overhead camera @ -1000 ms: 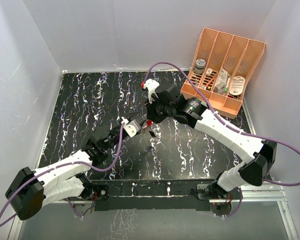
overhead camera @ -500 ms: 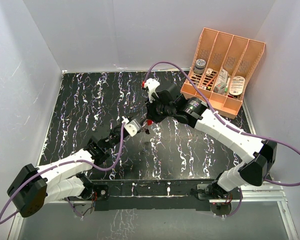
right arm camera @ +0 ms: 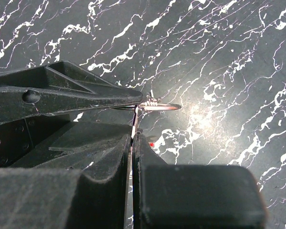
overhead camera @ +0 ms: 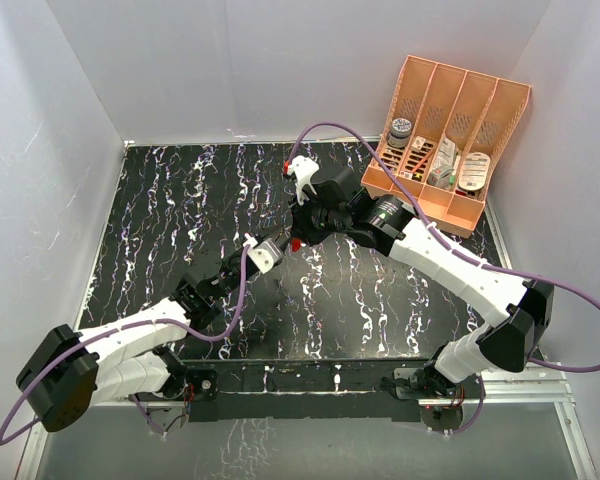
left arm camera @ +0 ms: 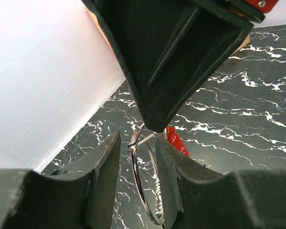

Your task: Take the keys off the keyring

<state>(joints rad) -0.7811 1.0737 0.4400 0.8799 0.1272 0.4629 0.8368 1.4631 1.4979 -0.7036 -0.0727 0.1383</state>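
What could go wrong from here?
1. The left pincer straddles the keyring with a gap on one side; an off-centre squeeze could push the thin wire aside.
2. The right pincer is shut on only a thin metal edge, probably one of the keys; a pull might slip it free.
3. The two pincers' tips sit almost touching, so they may collide.

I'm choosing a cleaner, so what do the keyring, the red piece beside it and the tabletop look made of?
The keyring: polished metal, likely steel, mirror-bright with sharp reflections. The red piece: glossy, probably plastic, though painted metal is possible. The tabletop: black with white veins like marble; possibly a printed sheet.
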